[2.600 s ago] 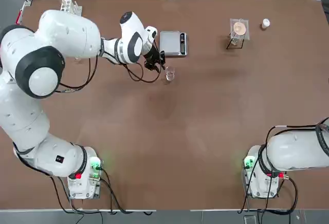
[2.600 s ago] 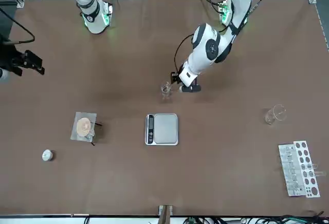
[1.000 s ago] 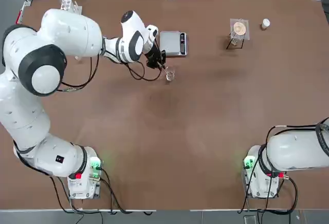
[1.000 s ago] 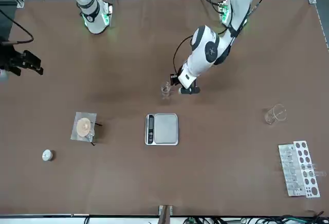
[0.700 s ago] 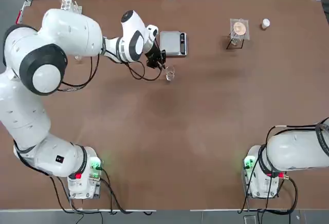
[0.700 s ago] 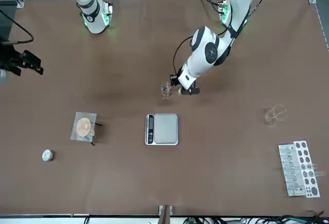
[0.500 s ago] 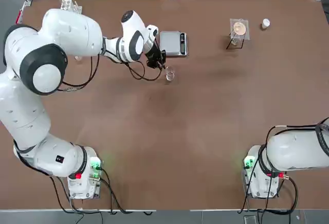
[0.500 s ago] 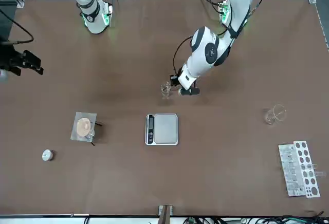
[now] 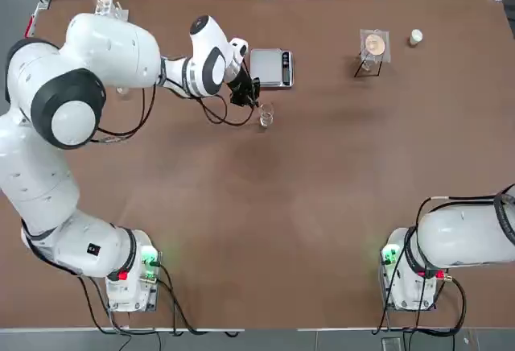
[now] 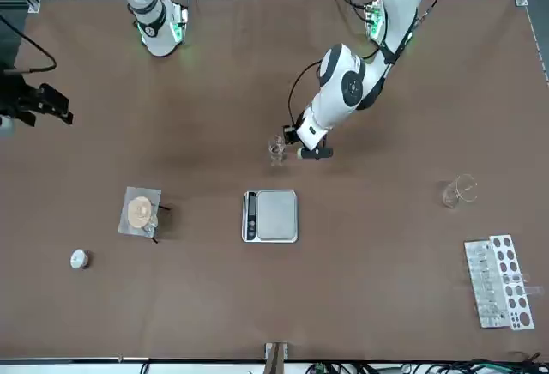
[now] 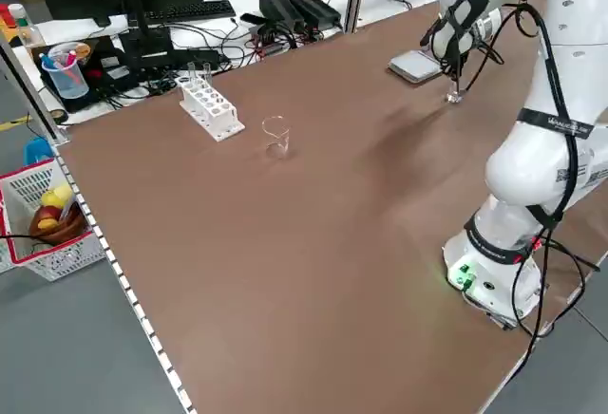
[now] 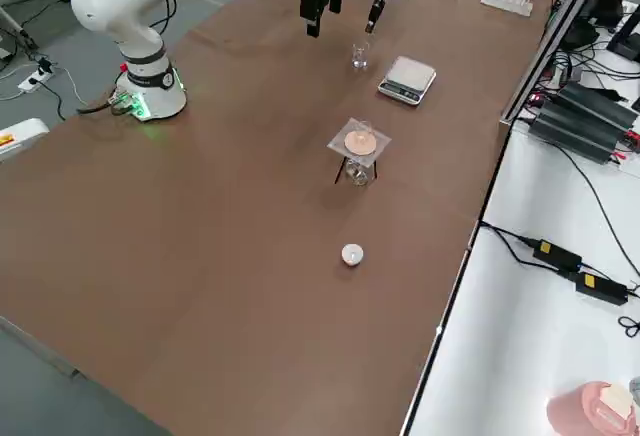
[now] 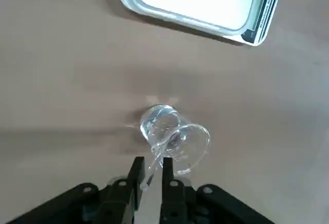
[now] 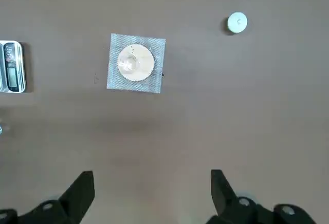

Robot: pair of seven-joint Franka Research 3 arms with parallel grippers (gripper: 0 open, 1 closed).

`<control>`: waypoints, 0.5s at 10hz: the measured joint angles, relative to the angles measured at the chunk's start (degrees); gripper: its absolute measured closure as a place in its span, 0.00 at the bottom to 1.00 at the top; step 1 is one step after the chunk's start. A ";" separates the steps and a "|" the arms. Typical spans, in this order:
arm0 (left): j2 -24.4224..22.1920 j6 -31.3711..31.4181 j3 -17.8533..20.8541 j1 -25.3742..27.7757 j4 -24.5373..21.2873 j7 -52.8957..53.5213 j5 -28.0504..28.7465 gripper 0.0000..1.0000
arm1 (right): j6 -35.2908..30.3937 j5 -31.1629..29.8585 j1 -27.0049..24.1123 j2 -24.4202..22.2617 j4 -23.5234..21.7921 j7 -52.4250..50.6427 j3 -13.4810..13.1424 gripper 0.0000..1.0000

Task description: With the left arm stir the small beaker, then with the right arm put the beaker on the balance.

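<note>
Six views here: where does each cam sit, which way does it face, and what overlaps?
Top: overhead; both arms, left gripper at small beaker.
Front: across table, facing robot; balance.
Left side: raised, diagonal; test-tube rack.
Right side: raised, diagonal; capped bottle.
Left wrist: fingers part open around a glass rod in the beaker.
Right wrist: right gripper open over bare table.
All but right wrist share the beaker.

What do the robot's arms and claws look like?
Both the left arm and the right arm are fat, white and rounded, with dark grey rings at the joints, black cables and green lights at the bases. Each left claw and right claw is black with two fingers.
</note>
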 joint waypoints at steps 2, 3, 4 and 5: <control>0.01 0.00 0.00 0.00 0.01 0.00 0.00 0.81 | -0.23 0.00 0.00 0.00 0.00 0.00 0.00 0.00; 0.01 0.00 0.00 0.00 0.01 0.00 0.00 0.82 | -0.33 0.00 0.00 0.00 0.00 0.00 0.00 0.00; 0.01 0.00 0.00 0.00 0.02 0.00 0.00 0.83 | -0.35 0.00 -0.01 0.00 0.00 0.00 0.00 0.00; 0.01 0.00 0.00 0.00 0.02 0.00 0.00 0.85 | -0.35 0.00 -0.01 0.00 0.00 0.00 -0.02 0.00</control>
